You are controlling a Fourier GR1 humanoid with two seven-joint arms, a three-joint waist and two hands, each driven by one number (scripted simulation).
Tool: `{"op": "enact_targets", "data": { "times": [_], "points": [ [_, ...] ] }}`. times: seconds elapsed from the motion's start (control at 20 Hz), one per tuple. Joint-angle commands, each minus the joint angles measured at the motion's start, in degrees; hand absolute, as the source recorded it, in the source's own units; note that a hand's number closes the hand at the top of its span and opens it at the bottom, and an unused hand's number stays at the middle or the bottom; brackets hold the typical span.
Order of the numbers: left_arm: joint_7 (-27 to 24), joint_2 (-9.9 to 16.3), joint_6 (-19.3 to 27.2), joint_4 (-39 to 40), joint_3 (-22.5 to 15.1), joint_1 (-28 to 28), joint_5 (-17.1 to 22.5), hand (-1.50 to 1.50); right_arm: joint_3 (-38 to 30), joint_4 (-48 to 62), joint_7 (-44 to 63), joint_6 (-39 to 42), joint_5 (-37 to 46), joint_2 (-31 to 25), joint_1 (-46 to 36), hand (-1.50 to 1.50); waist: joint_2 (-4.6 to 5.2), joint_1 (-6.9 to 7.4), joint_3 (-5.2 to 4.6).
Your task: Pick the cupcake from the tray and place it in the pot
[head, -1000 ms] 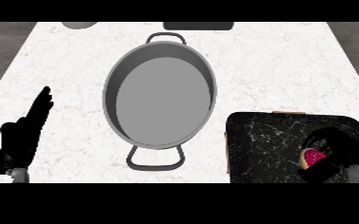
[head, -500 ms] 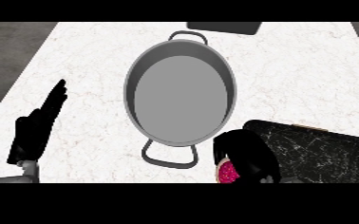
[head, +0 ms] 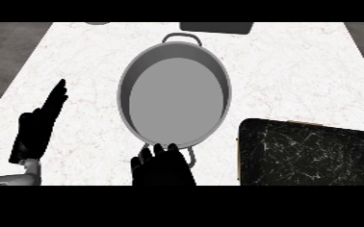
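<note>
We see the right hand (head: 162,167) over the pot's (head: 175,95) near handle, cut off below; its grip and the cupcake stay hidden from us; the tray (head: 302,153) lies right; the left hand (head: 39,127) rests open.

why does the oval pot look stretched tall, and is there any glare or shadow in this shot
Head view: the steep downward angle shows the grey metal pot's own long oval shape; its inside is flat grey, without glare. The white marbled counter is evenly lit and shows no clear cast shadows. The black right hand and the black left hand read as dark silhouettes with little detail; the dark marbled tray is cropped.
</note>
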Motion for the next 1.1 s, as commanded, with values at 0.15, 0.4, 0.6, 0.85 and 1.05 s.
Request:
{"op": "enact_targets", "data": {
  "times": [0.15, 0.4, 0.6, 0.85, 1.05],
  "points": [
    [0.3, -1.2, 1.5, 0.7, 0.3, -0.3, -0.5, 0.00, 3.7, 0.9, 12.3, -12.5, 7.0, 2.0, -12.2, 1.50, 0.23, -1.55, 0.09],
    [-1.2, -0.2, -0.5, -1.3, 1.2, 2.8, 1.1, 0.00, -1.7, 3.3, 14.5, -19.7, 3.5, 2.0, -17.0, 1.50, 0.39, -0.64, 0.09],
    [-0.8, -0.3, 0.6, 2.3, 1.8, -1.0, 0.0, 0.00, -4.4, 7.0, 13.2, -24.9, -0.7, 2.0, -23.7, 1.50, 0.78, -1.57, 0.09],
    [-1.8, -1.2, 1.2, -2.0, 1.1, 3.6, -0.8, 0.00, -10.2, 13.8, 10.4, -27.9, -4.1, 2.0, -29.0, 1.50, 0.70, -1.61, 0.16],
    [-3.5, -0.7, 0.5, 0.3, 2.2, 3.1, -0.7, 0.00, -15.0, 22.3, 1.8, -31.0, -7.7, 2.0, -32.3, 1.50, 0.95, -2.39, 0.17]
  ]
}}
